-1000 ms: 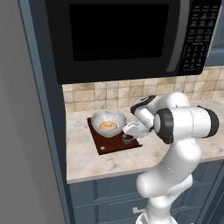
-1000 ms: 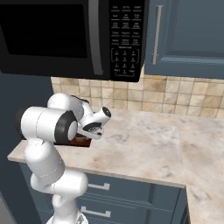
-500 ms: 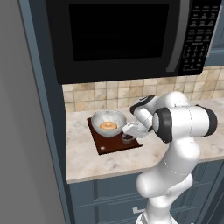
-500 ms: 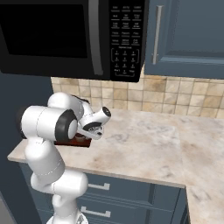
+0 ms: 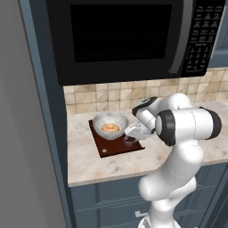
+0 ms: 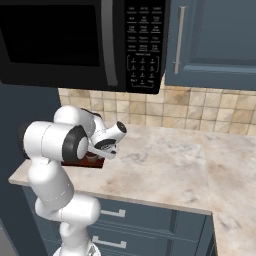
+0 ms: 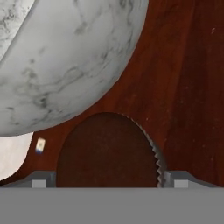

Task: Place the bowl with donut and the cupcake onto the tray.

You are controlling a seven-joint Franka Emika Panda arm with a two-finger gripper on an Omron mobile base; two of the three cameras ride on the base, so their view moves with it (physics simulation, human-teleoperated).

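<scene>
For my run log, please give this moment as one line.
gripper: open, astride dark brown chocolate cupcake | cupcake: on dark reddish-brown rectangular tray | glossy grey-white bowl with orange-tan donut: on tray

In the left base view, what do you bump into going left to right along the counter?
Dark reddish-brown rectangular tray → round grey-white glossy bowl holding the orange-tan ring donut → small dark brown cupcake → the robot's open hand.

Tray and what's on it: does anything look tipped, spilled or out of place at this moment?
Nothing stands out. The bowl sits upright on the tray with the donut inside it. The cupcake stands upright on the tray beside the bowl, between the open gripper's fingertips. Nothing is spilled.
</scene>
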